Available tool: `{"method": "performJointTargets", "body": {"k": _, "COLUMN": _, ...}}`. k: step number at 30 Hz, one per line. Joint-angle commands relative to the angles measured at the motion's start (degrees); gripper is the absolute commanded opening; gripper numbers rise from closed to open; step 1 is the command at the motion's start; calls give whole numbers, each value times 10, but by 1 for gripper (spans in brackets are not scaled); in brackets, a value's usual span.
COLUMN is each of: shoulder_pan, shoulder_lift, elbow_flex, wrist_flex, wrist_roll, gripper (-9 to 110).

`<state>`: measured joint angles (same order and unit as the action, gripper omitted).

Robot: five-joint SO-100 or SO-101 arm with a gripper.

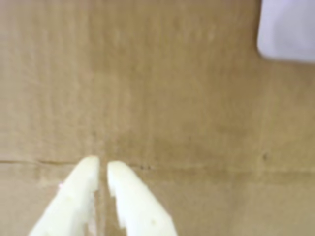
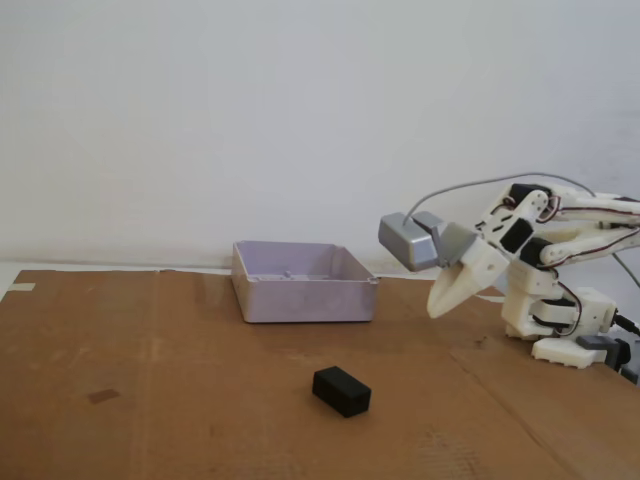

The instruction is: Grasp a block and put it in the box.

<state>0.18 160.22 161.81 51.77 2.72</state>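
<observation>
Black block (image 2: 341, 390) on cardboard (image 2: 150, 400), apart from box (image 2: 303, 283); no writing legible

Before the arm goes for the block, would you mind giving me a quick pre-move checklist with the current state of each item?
1. Block lies free on the cardboard, nothing on it: ok.
2. Gripper empty: ok.
3. Jaws wide enough for the block: not ok; the wrist view shows the gripper with only a narrow gap.
4. Block visible in the wrist view: not ok; only cardboard and a box corner.
5. Box upright, open: ok.
6. Box contents: cannot tell.
</observation>
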Motion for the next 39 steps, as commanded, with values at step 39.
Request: {"method": "performJointTargets", "body": {"k": 39, "shoulder_pan": -112, "shoulder_lift": -470, "elbow_flex": -530, "wrist_flex": -59, "wrist_roll": -1, "gripper": 0}}
